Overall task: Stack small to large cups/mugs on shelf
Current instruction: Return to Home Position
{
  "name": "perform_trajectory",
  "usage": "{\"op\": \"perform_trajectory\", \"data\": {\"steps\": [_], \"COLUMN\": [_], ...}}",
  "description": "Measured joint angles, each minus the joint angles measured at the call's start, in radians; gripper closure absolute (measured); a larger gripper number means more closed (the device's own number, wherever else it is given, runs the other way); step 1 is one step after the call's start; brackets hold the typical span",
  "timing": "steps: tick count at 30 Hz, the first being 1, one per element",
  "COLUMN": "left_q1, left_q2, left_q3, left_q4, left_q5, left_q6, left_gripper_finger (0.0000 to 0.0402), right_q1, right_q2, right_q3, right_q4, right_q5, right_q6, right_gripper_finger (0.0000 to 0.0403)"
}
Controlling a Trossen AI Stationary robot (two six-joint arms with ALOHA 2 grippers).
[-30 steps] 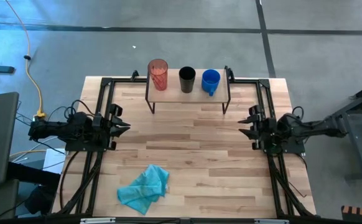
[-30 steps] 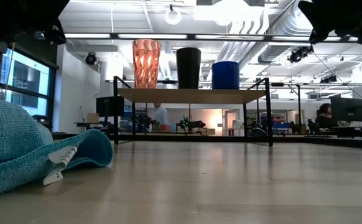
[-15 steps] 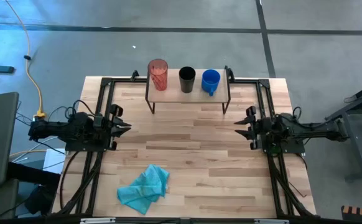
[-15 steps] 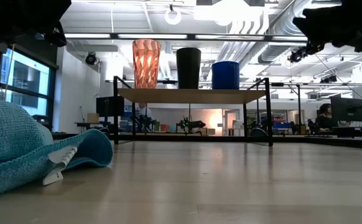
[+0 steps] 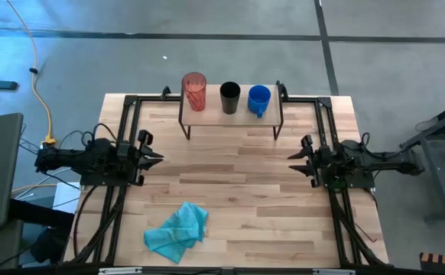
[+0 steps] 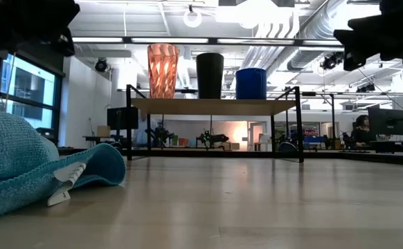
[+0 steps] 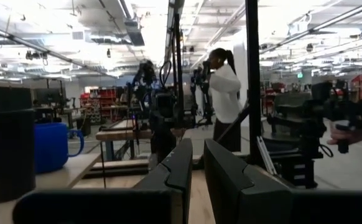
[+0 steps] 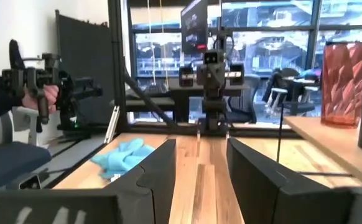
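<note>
The left claw [image 5: 152, 150] hangs at the left edge of the table [image 5: 238, 195]. Its fingers [image 7: 176, 171] are parted by only a slit and hold nothing. The cloth [image 5: 178, 231] lies nearer the table's front than this claw, well apart from it.

The shelf [image 5: 215, 114] stands at the back, between the two claws and beyond both. All three vessels stand upright in a row on it, apart from one another.

- **Tumbler:** The tumbler [image 5: 194, 92] is closest to the left claw. It is tall, ribbed and thin-looking, so probably light and quick to tip. A hold across the ribbed wall at mid-height would suit it, and the ribs should give purchase.
- **Black cup:** The black cup [image 5: 229, 98] sits about midway between the claws. Its smooth wall looks slippery, so a pinch over the rim with one finger inside seems safer.
- **Mug:** The mug [image 5: 259, 100] is closest to the right claw, with its handle turned toward the table's front. It looks the stoutest and likely the heaviest, and is best taken by the rim opposite the handle.

The right claw [image 5: 299, 155] hangs at the right edge, its fingers [image 8: 162, 168] spread moderately wide and empty. The placing looks done, with both arms parked.
</note>
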Motion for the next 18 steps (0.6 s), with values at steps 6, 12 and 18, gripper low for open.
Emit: {"op": "perform_trajectory", "data": {"steps": [6,12,18], "left_q1": [0.0,0.0,0.0], "left_q2": [0.0,0.0,0.0], "left_q3": [0.0,0.0,0.0], "left_q4": [-0.016,0.001,0.042], "left_q5": [0.0,0.001,0.022], "left_q6": [0.0,0.037,0.063], "left_gripper_finger": [0.0369,0.0369,0.0369], "right_q1": [0.0,0.0,0.0], "right_q2": [-0.04,-0.042,-0.042], "right_q3": [0.001,0.001,0.001], "right_q4": [-0.089,-0.134,-0.153], "right_q5": [0.013,0.018,0.018], "right_q6": [0.021,0.06,0.068], "right_gripper_finger": [0.0267,0.0267,0.0267]}}
